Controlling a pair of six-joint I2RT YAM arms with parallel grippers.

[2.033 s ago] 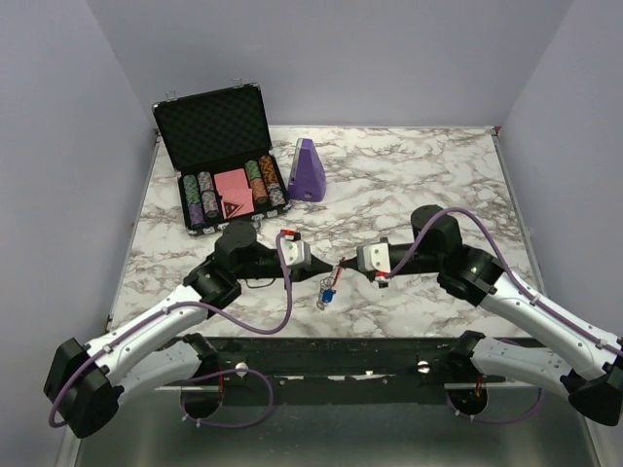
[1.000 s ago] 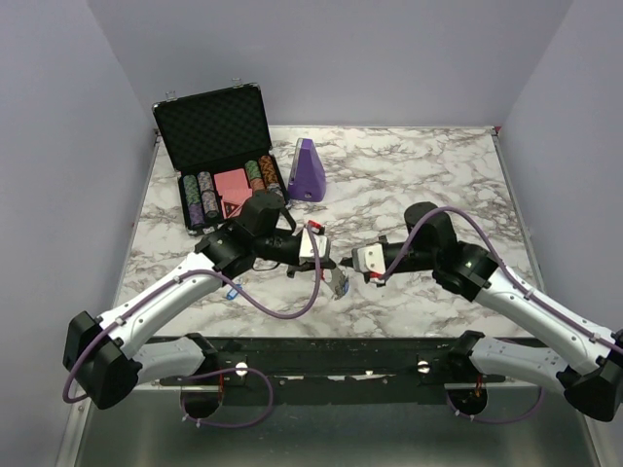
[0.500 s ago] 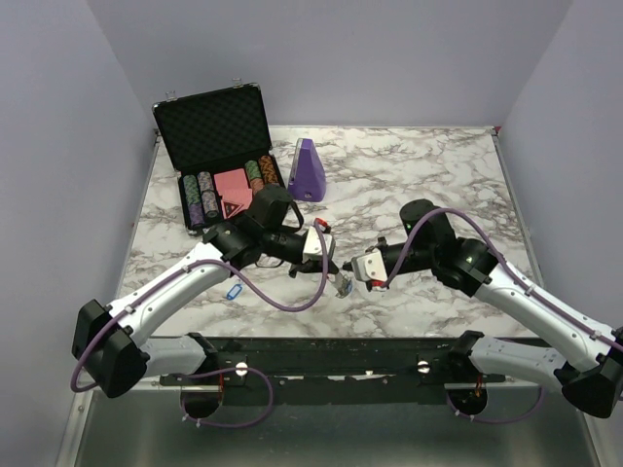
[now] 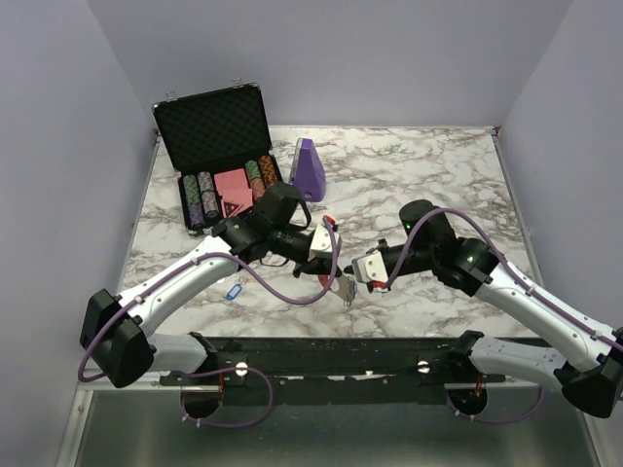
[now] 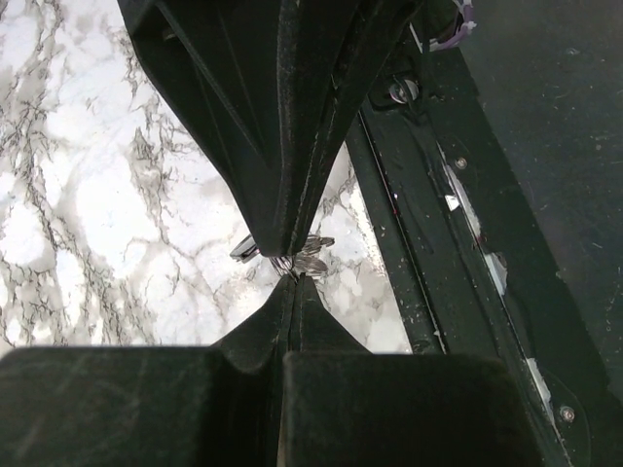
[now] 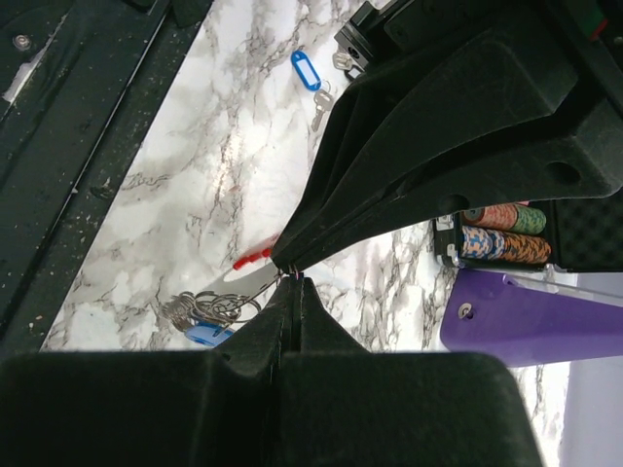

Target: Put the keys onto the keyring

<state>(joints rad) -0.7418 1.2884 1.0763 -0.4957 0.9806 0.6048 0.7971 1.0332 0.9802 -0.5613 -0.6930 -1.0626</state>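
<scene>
The keyring (image 6: 255, 258) shows a red plastic piece and a thin silvery wire. A bunch of silvery keys (image 6: 202, 309) with a blue tag (image 6: 209, 334) hangs on it. My right gripper (image 6: 296, 276) is shut on the wire well above the table. In the top view the bunch (image 4: 346, 290) hangs between my left gripper (image 4: 336, 277) and right gripper (image 4: 356, 273), near the front edge. My left gripper (image 5: 292, 275) is shut, pinching thin wire strands with silvery keys (image 5: 310, 258) at its tips. A loose blue-tagged key (image 4: 232, 291) lies on the table at the left; it also shows in the right wrist view (image 6: 306, 70).
An open black case (image 4: 212, 126) with poker chips (image 4: 200, 195) stands at the back left. A purple wedge-shaped object (image 4: 308, 170) stands beside it. The black front rail (image 4: 341, 355) runs just below the grippers.
My left gripper has turned but stayed at the key bunch beside the right gripper. The loose blue-tagged key came into view. The right gripper stayed about where it was.
</scene>
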